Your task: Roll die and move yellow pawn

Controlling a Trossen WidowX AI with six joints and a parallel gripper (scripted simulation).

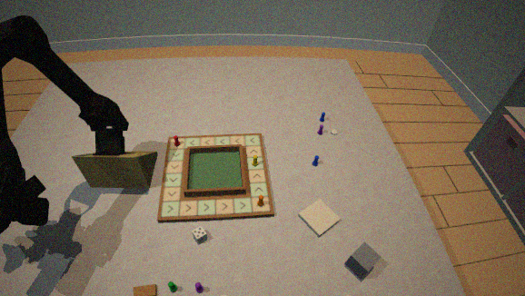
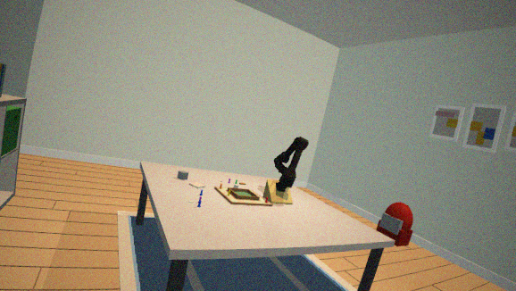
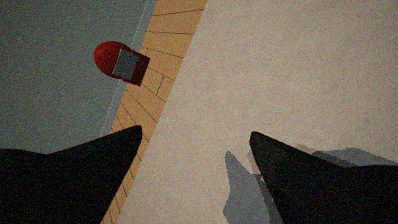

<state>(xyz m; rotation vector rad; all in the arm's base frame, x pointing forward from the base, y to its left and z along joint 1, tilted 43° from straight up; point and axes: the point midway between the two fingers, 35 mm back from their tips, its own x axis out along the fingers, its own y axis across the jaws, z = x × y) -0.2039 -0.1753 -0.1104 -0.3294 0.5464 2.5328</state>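
The white die point(image 1: 199, 234) lies on the table just outside the board's near edge; several pips show on top, too blurred to count. The tray point(image 1: 185, 172) with a green floor is empty, in the middle of the board point(image 1: 216, 218). The yellow pawn point(image 1: 255, 161) point(image 2: 228, 193) stands upright on the board's right column, on the third square up from the orange pawn's corner; the arrows there point away from the top camera. My gripper point(image 3: 197, 134) is open and empty, above bare table left of the board. Its fingers are not clear in the top and exterior views.
A red pawn point(image 1: 176, 141) stands at the far left corner, an orange pawn point(image 1: 261, 201) at the near right. An olive block point(image 1: 119, 174) is at the arm's foot. Blue, purple and green pawns, a cream tile point(image 1: 319, 217) and a grey block point(image 1: 362, 261) stand off the board.
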